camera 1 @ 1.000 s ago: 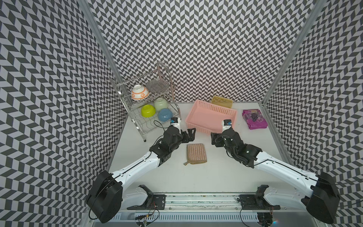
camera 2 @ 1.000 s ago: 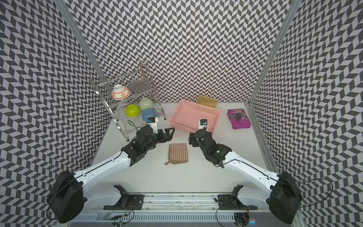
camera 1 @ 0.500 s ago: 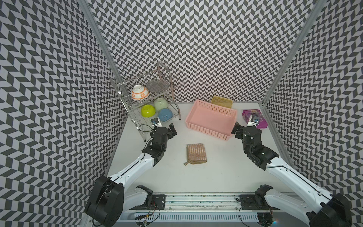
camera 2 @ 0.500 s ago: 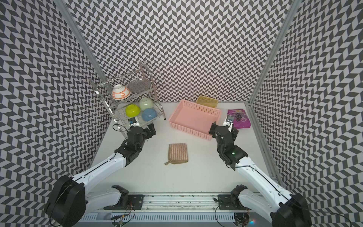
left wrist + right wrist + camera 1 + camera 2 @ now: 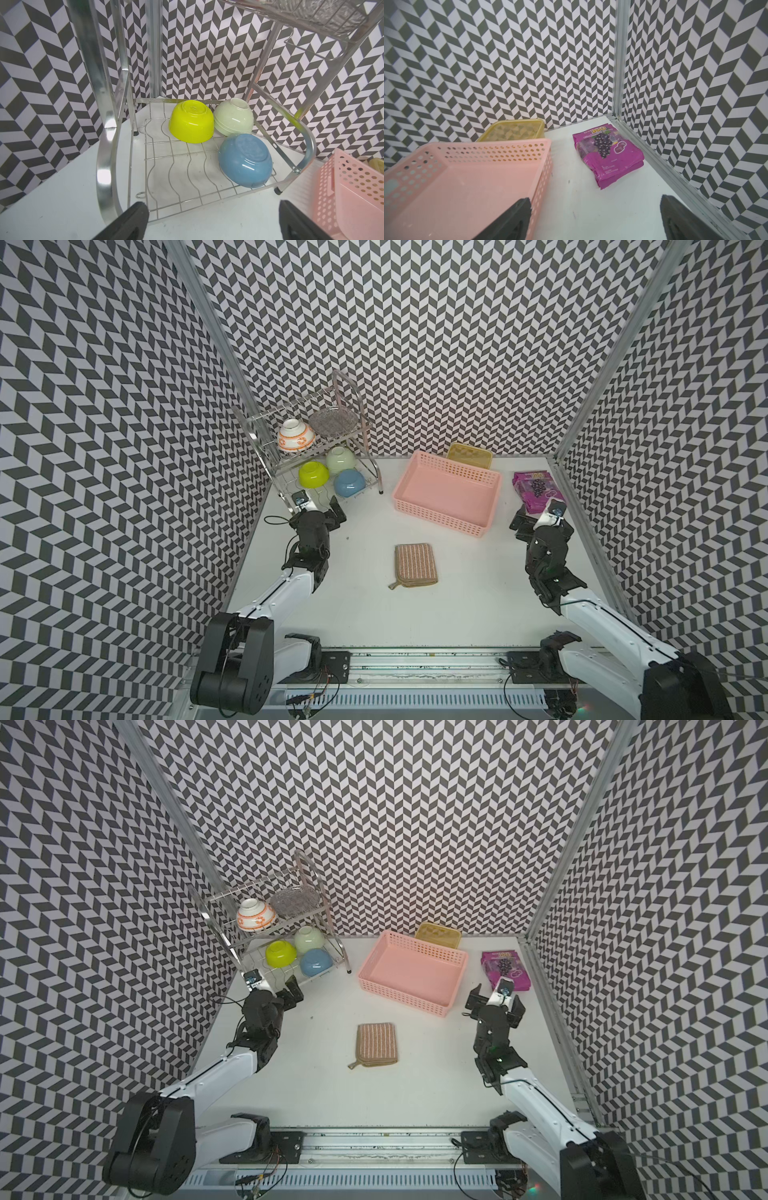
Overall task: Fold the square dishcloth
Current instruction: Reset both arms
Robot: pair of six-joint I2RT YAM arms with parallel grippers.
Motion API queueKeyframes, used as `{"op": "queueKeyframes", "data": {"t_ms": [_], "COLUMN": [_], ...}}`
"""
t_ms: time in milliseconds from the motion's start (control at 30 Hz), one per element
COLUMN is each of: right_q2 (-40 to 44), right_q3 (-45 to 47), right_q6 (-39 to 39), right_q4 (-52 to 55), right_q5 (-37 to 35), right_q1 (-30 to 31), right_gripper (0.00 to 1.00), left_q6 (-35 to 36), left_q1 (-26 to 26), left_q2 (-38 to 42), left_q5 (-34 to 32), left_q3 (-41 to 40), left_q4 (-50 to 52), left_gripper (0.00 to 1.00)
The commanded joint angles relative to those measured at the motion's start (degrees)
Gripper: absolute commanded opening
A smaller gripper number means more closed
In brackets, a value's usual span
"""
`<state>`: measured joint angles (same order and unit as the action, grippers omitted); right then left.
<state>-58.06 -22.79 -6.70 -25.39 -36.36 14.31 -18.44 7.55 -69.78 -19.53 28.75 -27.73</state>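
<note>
Both arms have drawn back from the middle to the two sides. The square dishcloth (image 5: 415, 565) lies folded on the table, nearer than the pink basket (image 5: 440, 516), and nothing touches it. Farther left, the left gripper (image 5: 212, 208) has its jaws apart before the dish rack (image 5: 103, 158). The right gripper (image 5: 495, 1004), also with jaws apart, is beside the purple packet (image 5: 536, 489). I think they should retreat slowly and stay clear of both.

Black-and-white chevron walls (image 5: 415, 344) enclose a white table (image 5: 457, 614) on three sides.
</note>
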Motion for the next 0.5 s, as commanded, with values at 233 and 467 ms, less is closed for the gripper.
{"op": "queueKeyframes", "data": {"t_ms": [233,467], "right_q2": [-8.53,-13.51], "right_q3": [6.99,9.6], "right_q6": [1.83,1.84], "right_q4": [-23.09,-33.51], "right_q5": [15.35,29.27], "right_q1": [-11.39,-17.18], "right_gripper": [1.0,1.0], "left_q6": [5.3,8.3], "left_q1": [-7.76,-9.33], "left_q2": [-2.83,-4.15], "left_q5": [12.19,12.39], "left_q3": [-5.16,-7.04], "left_q4": [-13.92,-18.58], "left_gripper": [1.0,1.0]}}
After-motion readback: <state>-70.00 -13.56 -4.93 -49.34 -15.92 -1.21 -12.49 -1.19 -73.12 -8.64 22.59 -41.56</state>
